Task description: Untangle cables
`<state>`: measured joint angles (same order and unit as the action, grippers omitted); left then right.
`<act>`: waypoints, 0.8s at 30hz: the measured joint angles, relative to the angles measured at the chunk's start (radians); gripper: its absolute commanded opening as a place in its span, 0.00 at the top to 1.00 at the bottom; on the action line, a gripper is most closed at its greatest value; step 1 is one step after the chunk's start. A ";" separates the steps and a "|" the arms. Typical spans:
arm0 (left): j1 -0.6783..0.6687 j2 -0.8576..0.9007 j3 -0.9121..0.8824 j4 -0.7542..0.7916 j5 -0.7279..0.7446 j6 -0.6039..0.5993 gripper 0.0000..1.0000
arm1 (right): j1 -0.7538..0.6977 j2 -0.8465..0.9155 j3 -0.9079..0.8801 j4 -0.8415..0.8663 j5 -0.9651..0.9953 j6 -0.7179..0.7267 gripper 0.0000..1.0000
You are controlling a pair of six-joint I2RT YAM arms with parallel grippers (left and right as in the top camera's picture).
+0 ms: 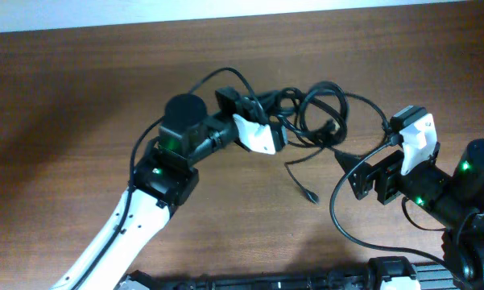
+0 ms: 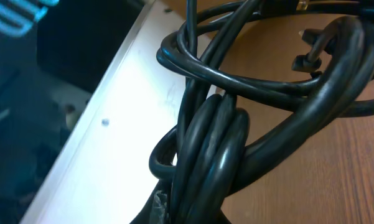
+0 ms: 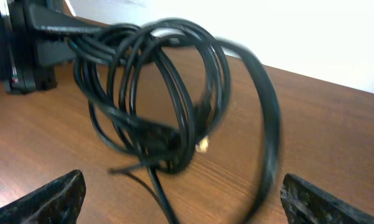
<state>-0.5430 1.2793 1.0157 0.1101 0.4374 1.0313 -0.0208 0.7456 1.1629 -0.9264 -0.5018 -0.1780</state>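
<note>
The cables (image 1: 326,87) hang as a tangle of thin black loops above the wooden table, right of centre. One loose plug end (image 1: 311,197) trails toward the front. My left gripper (image 1: 282,122) is shut on the bundle's left side. In the left wrist view, several cords (image 2: 211,149) run bunched together down into its jaws (image 2: 199,208). My right gripper (image 1: 369,147) is open just right of the tangle, touching nothing. In the right wrist view the loops (image 3: 155,93) stand lifted ahead of its wide-apart fingertips (image 3: 56,199), and one blurred cord (image 3: 271,143) arcs down between them.
The wooden table (image 1: 80,121) ends at a pale strip (image 1: 225,12) along the back. My right arm's own thicker wire (image 1: 338,213) loops over the table near the front right. A dark rail (image 1: 266,282) runs along the front edge.
</note>
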 measured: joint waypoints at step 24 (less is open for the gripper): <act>0.132 0.000 0.000 0.061 0.658 -0.157 1.00 | 0.000 -0.027 0.019 0.025 0.117 0.100 0.01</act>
<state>-0.4107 1.2793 1.0153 0.1711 1.0954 0.8745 -0.0208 0.7185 1.1820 -0.9016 -0.3843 -0.0784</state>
